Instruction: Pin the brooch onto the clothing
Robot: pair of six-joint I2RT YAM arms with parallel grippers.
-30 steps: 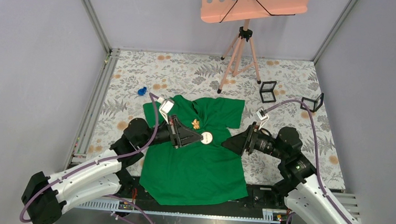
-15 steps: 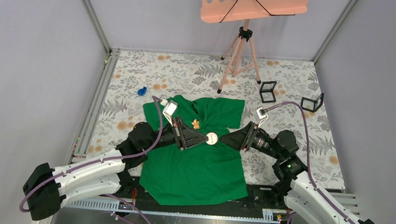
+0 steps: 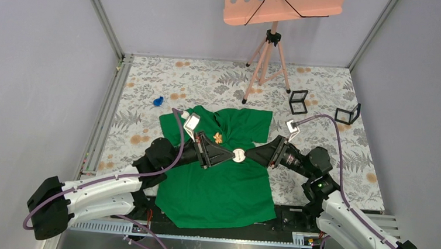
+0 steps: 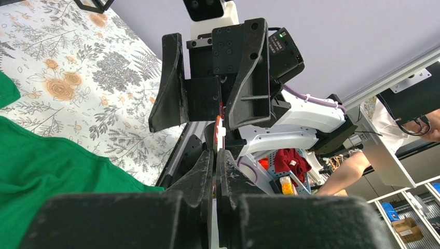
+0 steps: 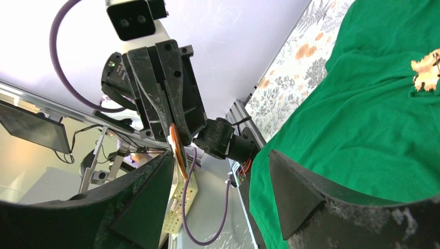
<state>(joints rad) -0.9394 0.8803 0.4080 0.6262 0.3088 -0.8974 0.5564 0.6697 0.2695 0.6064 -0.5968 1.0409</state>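
Observation:
The bright green T-shirt (image 3: 219,186) lies flat on the floral table cover; it also shows in the left wrist view (image 4: 36,161) and the right wrist view (image 5: 373,114). My left gripper (image 3: 229,155) is shut on a round white brooch (image 3: 238,155), held above the shirt's chest. The brooch shows edge-on in the left wrist view (image 4: 220,136) and, with an orange rim, in the right wrist view (image 5: 178,146). My right gripper (image 3: 251,156) is open, its tips facing the brooch at close range, not touching it. A small gold ornament (image 3: 218,138) sits on the shirt near the collar.
A pink music stand on a tripod (image 3: 268,57) stands at the back. Two small black frames (image 3: 297,102) (image 3: 346,114) stand at the back right. A small blue object (image 3: 158,101) lies at the left of the shirt. Grey walls enclose the table.
The two grippers have come closer together above the shirt. The left one carried the brooch a little to the right, and the right one moved only slightly.

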